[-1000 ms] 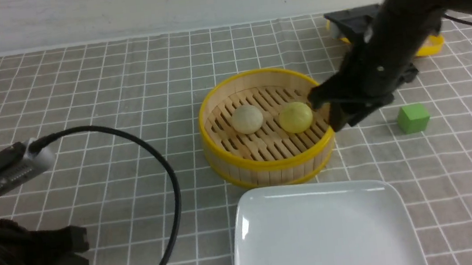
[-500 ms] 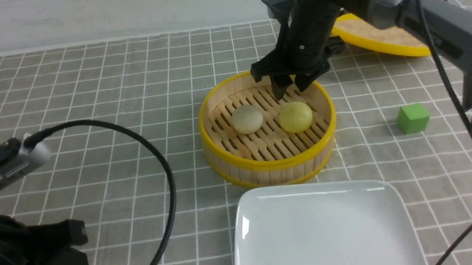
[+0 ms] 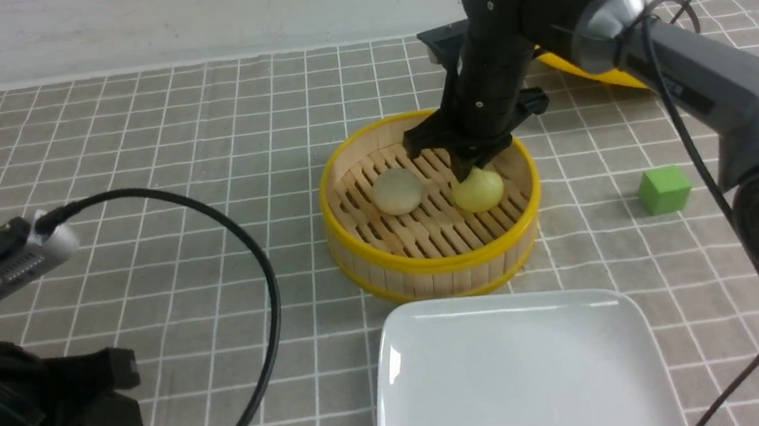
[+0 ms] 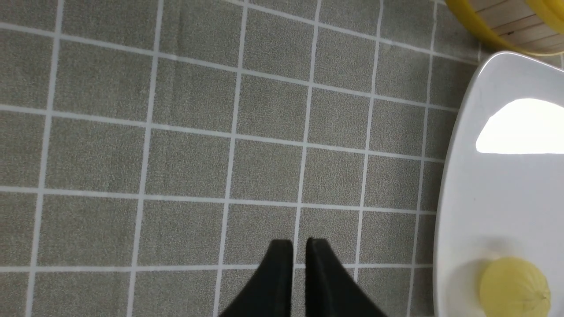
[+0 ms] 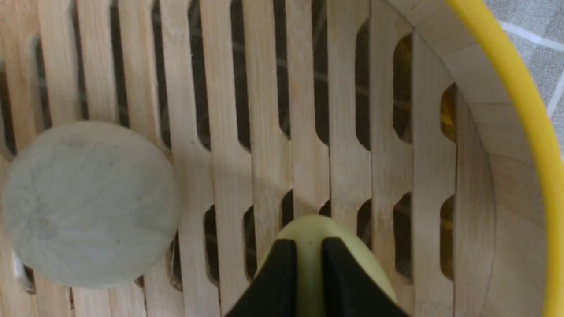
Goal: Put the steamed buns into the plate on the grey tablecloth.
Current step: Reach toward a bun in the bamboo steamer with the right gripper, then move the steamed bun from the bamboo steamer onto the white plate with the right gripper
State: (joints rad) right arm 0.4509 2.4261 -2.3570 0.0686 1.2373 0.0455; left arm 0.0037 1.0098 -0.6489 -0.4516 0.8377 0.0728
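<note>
A pale bun (image 3: 397, 192) and a yellow bun (image 3: 479, 193) sit in the round bamboo steamer (image 3: 428, 264) on the grey tablecloth (image 3: 162, 123). My right gripper (image 3: 471, 167) reaches down into the steamer and is shut on the top of the yellow bun, which looks pinched to a point. The right wrist view shows the fingertips (image 5: 286, 255) clamping the yellow bun (image 5: 308, 224), with the pale bun (image 5: 88, 202) beside it. The white plate (image 3: 519, 368) lies just in front of the steamer. My left gripper (image 4: 299, 246) is shut and empty over the cloth beside the plate (image 4: 506, 185), where another yellow bun (image 4: 513, 286) lies.
A green cube (image 3: 664, 189) sits right of the steamer. The yellow-rimmed lid (image 3: 621, 77) lies at the back right, mostly behind my right arm. A black cable (image 3: 265, 276) loops over the cloth from my left arm (image 3: 32, 424).
My right gripper swung from the steamer's right side over its far rim, then came down and closed on the yellow bun. The left arm has barely moved.
</note>
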